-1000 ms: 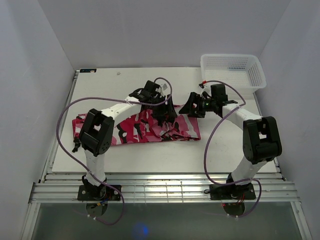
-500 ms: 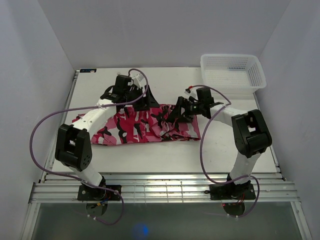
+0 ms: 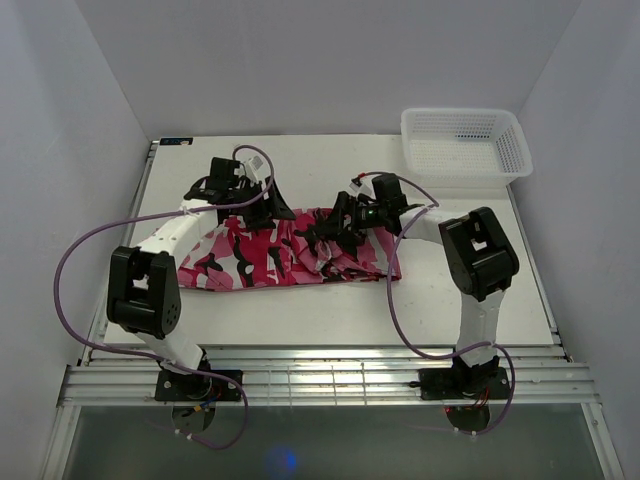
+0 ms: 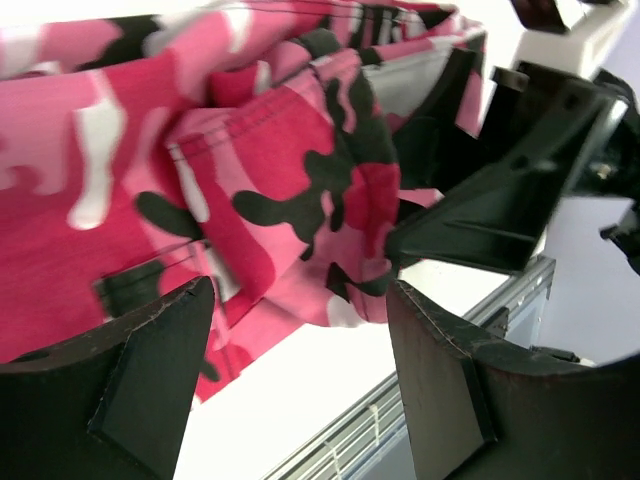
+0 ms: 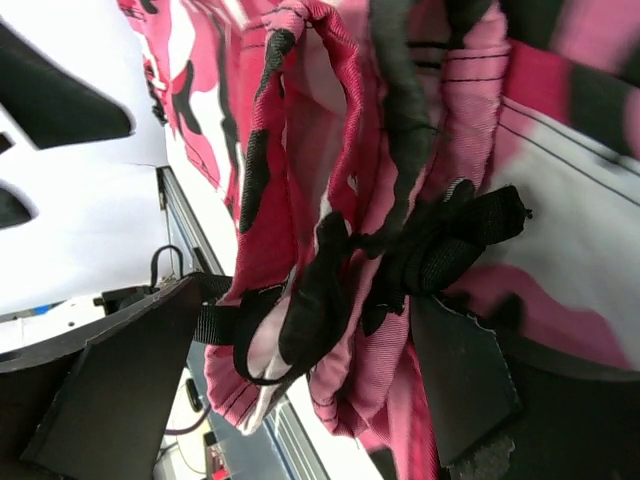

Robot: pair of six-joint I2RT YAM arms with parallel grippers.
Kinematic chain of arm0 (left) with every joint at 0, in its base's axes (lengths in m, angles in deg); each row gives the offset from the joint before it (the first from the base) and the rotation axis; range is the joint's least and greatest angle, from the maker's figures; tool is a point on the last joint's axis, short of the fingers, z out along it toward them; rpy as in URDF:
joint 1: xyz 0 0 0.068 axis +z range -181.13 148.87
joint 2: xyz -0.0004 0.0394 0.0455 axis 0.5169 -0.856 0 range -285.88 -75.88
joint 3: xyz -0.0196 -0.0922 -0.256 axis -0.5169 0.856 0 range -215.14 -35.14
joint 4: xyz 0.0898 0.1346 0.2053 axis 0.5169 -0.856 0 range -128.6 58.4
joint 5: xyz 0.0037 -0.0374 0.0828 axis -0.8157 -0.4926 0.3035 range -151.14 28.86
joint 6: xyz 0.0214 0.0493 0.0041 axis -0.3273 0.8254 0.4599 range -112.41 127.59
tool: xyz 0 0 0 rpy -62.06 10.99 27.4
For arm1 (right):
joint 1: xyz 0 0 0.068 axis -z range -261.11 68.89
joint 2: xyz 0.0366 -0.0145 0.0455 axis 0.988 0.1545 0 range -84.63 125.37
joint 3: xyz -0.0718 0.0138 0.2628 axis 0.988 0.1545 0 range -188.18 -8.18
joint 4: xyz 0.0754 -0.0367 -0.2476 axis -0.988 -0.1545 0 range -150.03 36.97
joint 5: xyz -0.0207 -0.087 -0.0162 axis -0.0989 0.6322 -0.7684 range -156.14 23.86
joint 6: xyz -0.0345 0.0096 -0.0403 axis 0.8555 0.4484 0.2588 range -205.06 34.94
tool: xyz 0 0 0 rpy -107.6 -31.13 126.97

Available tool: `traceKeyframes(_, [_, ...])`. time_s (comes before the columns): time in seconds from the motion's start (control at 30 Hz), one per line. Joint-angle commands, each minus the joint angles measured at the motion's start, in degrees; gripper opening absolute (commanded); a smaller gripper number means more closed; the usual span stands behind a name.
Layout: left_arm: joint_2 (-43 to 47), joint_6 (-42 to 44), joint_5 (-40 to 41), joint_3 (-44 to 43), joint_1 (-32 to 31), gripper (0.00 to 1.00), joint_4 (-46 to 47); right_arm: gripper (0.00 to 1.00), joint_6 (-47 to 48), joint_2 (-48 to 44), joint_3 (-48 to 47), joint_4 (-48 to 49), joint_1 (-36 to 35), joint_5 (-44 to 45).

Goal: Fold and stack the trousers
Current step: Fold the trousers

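The table's (image 3: 330,305) middle is being blocked by the trousers (image 3: 250,262), the left gripper (image 3: 272,208) and the right gripper (image 3: 325,232); its far right corner by the basket (image 3: 465,145). The near strip is being left open.

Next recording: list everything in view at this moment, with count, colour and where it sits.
trousers: one, pink, black and white camouflage, spread across the middle of the table, bunched at the right end
basket: one, white mesh, far right corner of the table
table: one, white, under everything
cables: two, purple, one looping off each arm
left arm: one, white and black, reaching to the trousers' far edge
right arm: one, white and black, reaching to the bunched end
left end effector: open, cloth just beyond its fingers
right end effector: open, bunched cloth and a black strap between its fingers
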Motion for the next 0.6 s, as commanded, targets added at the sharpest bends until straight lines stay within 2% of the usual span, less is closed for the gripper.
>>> traceKeyframes(0.0, [3.0,2.0,1.7,0.4,3.3,0.8,-2.4,0.9,0.5,1.0,-3.2,-0.3,-1.9,1.4])
traceKeyframes(0.03, [3.2,2.5,2.0,0.2,4.6,0.8,-2.7,0.97,0.9,1.2,-3.3,-1.0,-2.1,3.0])
traceKeyframes(0.07, [3.3,2.6,2.2,0.1,5.3,0.8,-3.2,0.99,1.2,1.7,-3.5,-1.2,-2.1,3.4])
traceKeyframes(0.1, [3.5,2.8,3.0,0.0,5.8,0.8,-3.5,0.91,1.3,1.8,-3.8,-1.7,-2.1,4.0])
traceKeyframes(0.13, [3.8,3.1,3.2,-0.1,6.3,0.8,-3.9,0.78,1.8,2.0,-4.1,-2.5,-2.1,4.5])
traceKeyframes(0.2, [4.6,4.1,3.8,-0.1,7.9,0.8,-4.8,0.64,2.8,2.4,-5.4,-3.9,-2.1,5.2])
traceKeyframes(0.23, [4.8,4.5,4.4,-0.1,8.3,0.8,-5.1,0.5,3.4,2.5,-5.7,-4.7,-2.2,5.6])
traceKeyframes(0.3, [5.4,5.6,4.9,0.3,9.7,0.79,-5.8,0.32,4.9,2.4,-6.4,-5.2,-2.0,5.6])
traceKeyframes(0.33, [5.8,6.0,5.3,0.4,10.1,0.79,-6.1,0.16,5.3,2.3,-6.9,-5.3,-1.9,4.9])
traceKeyframes(0.37, [6.0,6.4,5.6,0.7,11.0,0.79,-6.7,0.1,6.3,1.8,-7.3,-5.9,-1.7,4.5])
traceKeyframes(0.4, [6.1,7.3,6.1,0.8,11.4,0.79,-6.9,0.08,7.1,1.3,-7.7,-6.6,-1.3,4.2])
traceKeyframes(0.53, [6.2,11.1,8.8,0.9,13.8,0.75,-10.2,0.08,11.1,-2.5,-10.2,-11.5,2.2,1.1])
traceKeyframes(0.57, [5.6,12.0,9.0,0.8,17.0,0.74,-12.4,0.08,11.9,-4.8,-11.2,-13.1,3.4,0.6])
